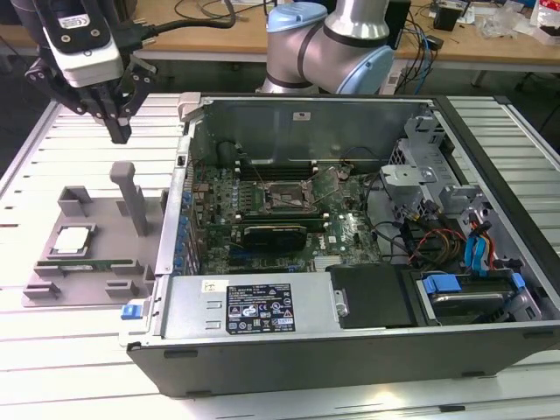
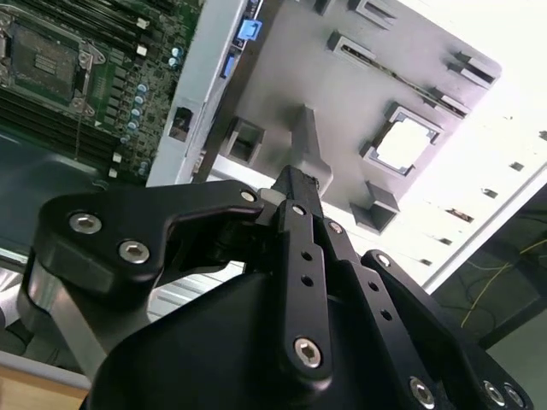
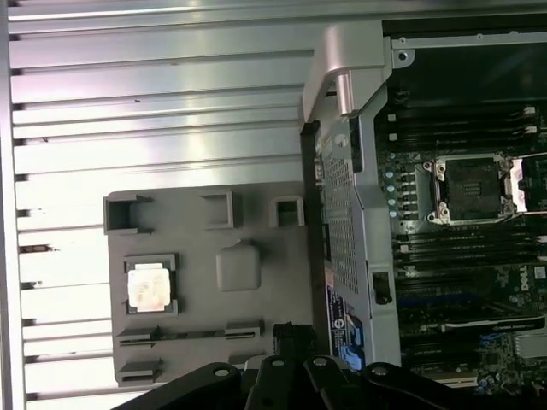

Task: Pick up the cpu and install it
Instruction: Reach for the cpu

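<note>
Claw (image 1: 120,131) noted narrow: fingers drawn together to a point, nothing between them. It hangs above the slatted desk (image 1: 52,157), clear of all parts, over the far end of a grey fixture tray (image 1: 101,227) with an upright post (image 1: 131,197). Cpu (image 1: 72,239) lies flat in a square recess of that tray, silver top up, well apart from the claw. Beside it, a thin green strip (image 1: 87,262), apparently a memory stick, sits in a slot. To the exterior view's right stands the open computer case (image 1: 350,367); its motherboard socket (image 1: 289,197) is unoccupied.
</note>
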You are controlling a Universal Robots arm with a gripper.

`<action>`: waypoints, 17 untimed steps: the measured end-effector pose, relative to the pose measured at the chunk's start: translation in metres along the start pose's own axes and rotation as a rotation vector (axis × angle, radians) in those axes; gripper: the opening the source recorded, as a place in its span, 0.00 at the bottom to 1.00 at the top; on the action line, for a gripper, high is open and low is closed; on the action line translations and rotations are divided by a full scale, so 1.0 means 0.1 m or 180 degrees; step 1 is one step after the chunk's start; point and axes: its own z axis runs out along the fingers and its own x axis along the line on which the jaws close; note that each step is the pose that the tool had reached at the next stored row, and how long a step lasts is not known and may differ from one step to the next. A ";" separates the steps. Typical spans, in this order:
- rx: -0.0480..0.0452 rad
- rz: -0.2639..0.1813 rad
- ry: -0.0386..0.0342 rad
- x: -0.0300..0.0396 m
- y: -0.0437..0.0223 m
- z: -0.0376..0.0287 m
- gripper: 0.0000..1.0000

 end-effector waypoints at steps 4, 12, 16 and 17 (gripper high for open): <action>0.0000 0.0000 -0.0001 0.102 -0.007 -0.002 0.11; 0.0000 0.0000 -0.0001 0.272 -0.020 -0.003 0.11; 0.0000 0.0000 -0.0001 0.324 -0.025 0.016 0.11; 0.0000 0.0000 -0.0001 0.365 -0.028 0.039 0.11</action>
